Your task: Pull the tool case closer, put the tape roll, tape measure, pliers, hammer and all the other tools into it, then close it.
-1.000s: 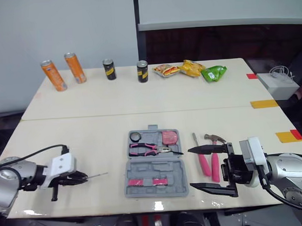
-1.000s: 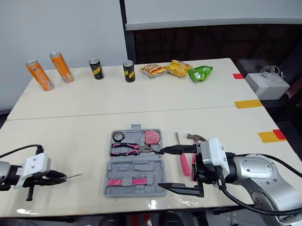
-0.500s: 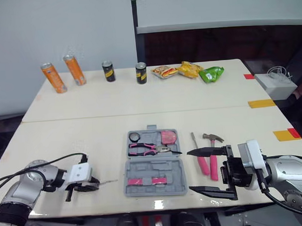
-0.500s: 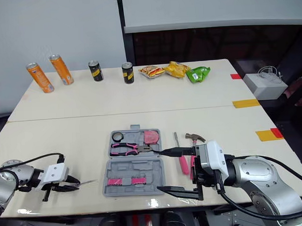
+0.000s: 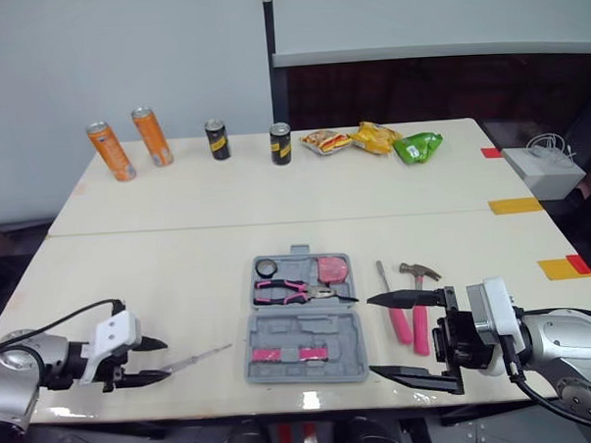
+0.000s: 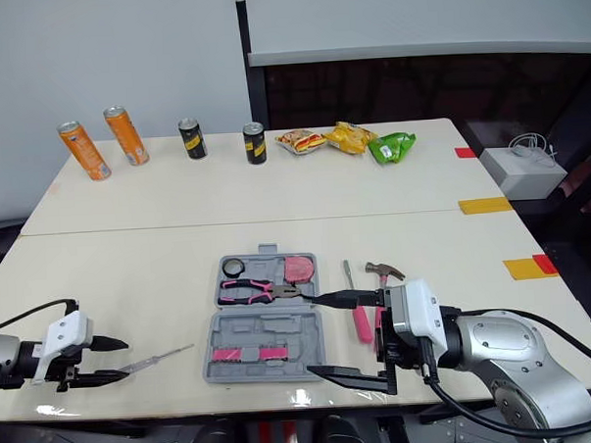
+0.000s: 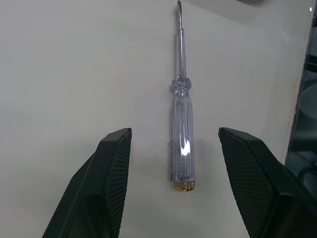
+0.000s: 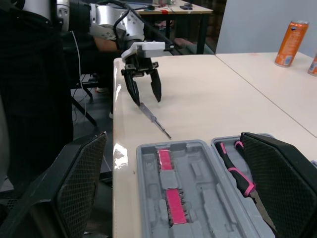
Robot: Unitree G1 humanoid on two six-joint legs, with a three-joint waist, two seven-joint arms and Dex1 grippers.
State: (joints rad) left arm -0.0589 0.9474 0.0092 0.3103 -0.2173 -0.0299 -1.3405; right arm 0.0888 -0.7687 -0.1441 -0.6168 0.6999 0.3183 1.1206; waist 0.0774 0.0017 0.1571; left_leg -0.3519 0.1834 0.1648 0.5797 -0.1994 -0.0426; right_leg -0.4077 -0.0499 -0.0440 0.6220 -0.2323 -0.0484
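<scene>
The grey tool case (image 5: pixel 302 319) lies open near the table's front edge. Its far half holds the tape roll (image 5: pixel 267 268), the pink tape measure (image 5: pixel 331 269) and the pliers (image 5: pixel 299 292). To its right lie the hammer (image 5: pixel 420 304) and a pink-handled screwdriver (image 5: pixel 393 313). A clear-handled screwdriver (image 7: pixel 182 134) lies on the table left of the case, its butt between the fingers of my open left gripper (image 5: pixel 154 360), untouched by them. My right gripper (image 5: pixel 371 336) stands open just right of the case, with nothing in it.
Two orange cans (image 5: pixel 125 144), two black cans (image 5: pixel 248 141) and snack bags (image 5: pixel 375 138) stand along the far edge. A white box (image 5: pixel 546 167) sits off the right side. Coloured tape marks (image 5: pixel 516 205) line the right edge.
My left gripper was shut on the clear screwdriver; it has opened, drawn back a little to the left, and the screwdriver now lies on the table. The right gripper has held still.
</scene>
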